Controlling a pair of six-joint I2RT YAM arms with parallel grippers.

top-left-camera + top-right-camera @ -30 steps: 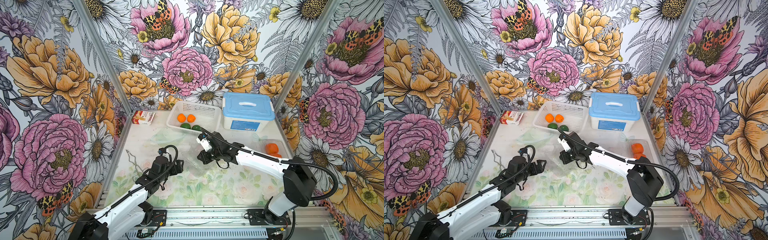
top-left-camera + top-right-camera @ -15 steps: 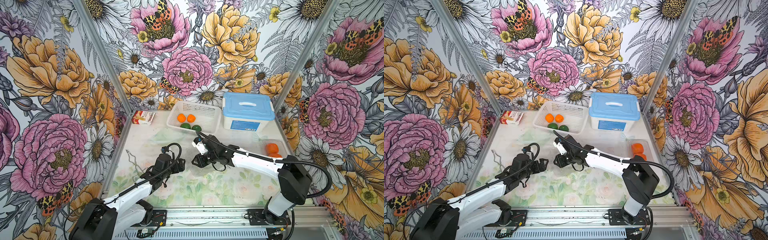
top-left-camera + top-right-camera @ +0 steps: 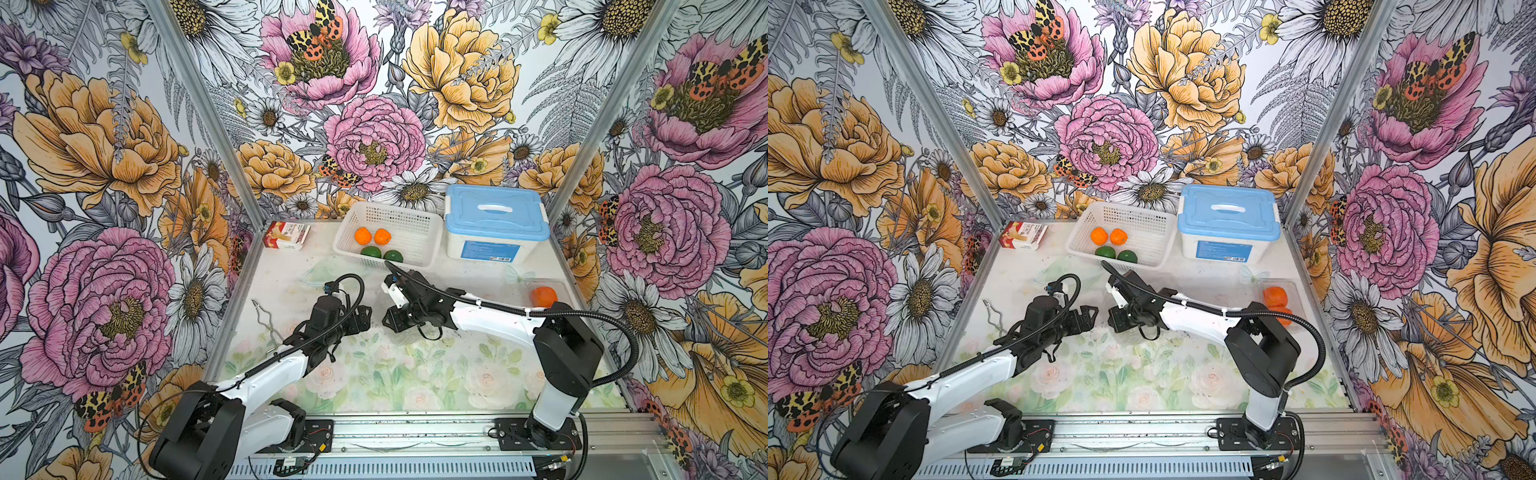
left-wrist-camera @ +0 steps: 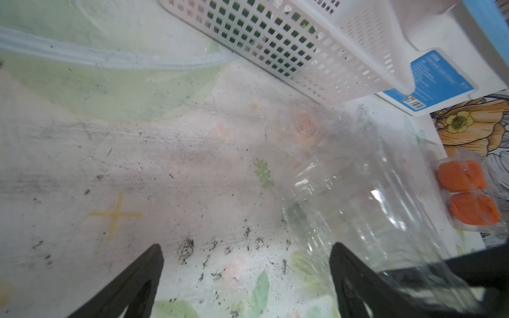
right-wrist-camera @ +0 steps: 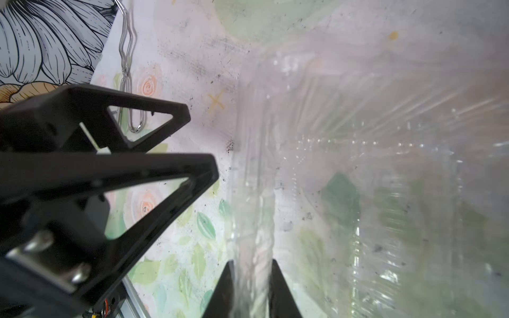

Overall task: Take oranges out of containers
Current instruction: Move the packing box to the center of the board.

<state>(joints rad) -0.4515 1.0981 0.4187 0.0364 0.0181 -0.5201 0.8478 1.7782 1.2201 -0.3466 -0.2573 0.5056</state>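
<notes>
Your right gripper (image 5: 252, 265) is pinched nearly closed on the edge of a clear box (image 5: 358, 165), all blur here and barely visible from above. Your left gripper (image 4: 245, 247) is wide open, holding nothing. Two oranges (image 4: 461, 176) sit boxed, well apart on the right.

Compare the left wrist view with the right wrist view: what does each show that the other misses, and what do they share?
Only the left wrist view shows the white basket, the tub's blue label and two oranges in a closed container. Only the right wrist view shows the bent wire tool. Both show the open left end effector, the clear container and a yellow cross on the table.
</notes>
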